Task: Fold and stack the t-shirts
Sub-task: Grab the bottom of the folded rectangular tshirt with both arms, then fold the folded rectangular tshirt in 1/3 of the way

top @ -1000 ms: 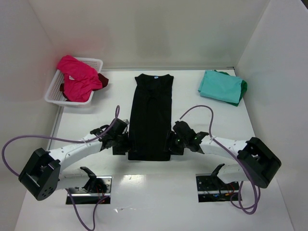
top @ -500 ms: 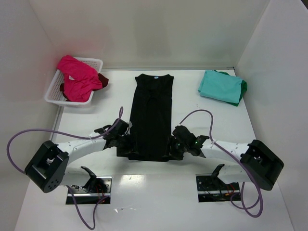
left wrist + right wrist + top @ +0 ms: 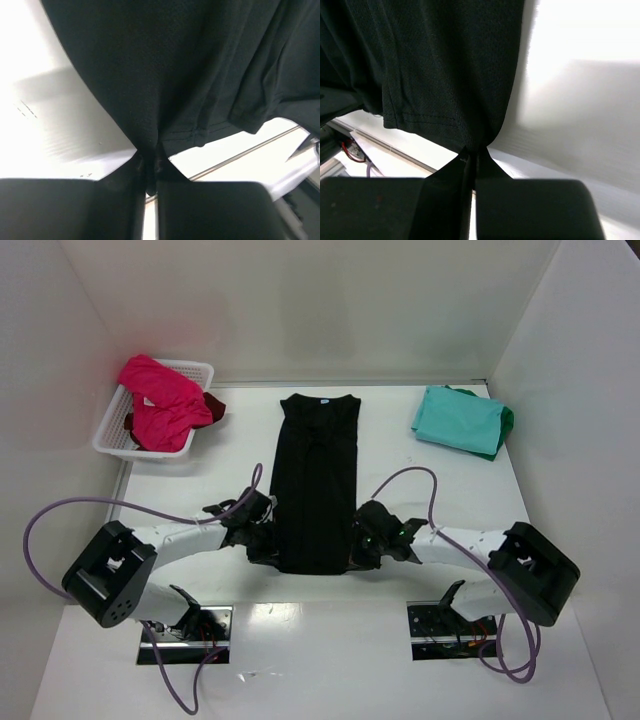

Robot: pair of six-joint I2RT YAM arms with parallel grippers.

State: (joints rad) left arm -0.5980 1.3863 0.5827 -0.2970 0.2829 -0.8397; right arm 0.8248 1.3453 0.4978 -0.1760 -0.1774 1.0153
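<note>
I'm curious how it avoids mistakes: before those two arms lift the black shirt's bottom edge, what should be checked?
1. Left gripper shut on the near hem of the black shirt: ok.
2. Right gripper shut on the hem's other corner: ok.
3. Shirt lying flat and straight, sleeves tucked in: ok.
4. Every cloth layer caught in each pinch: cannot tell.
5. Teal shirt and basket lying apart from the black one: ok.
</note>
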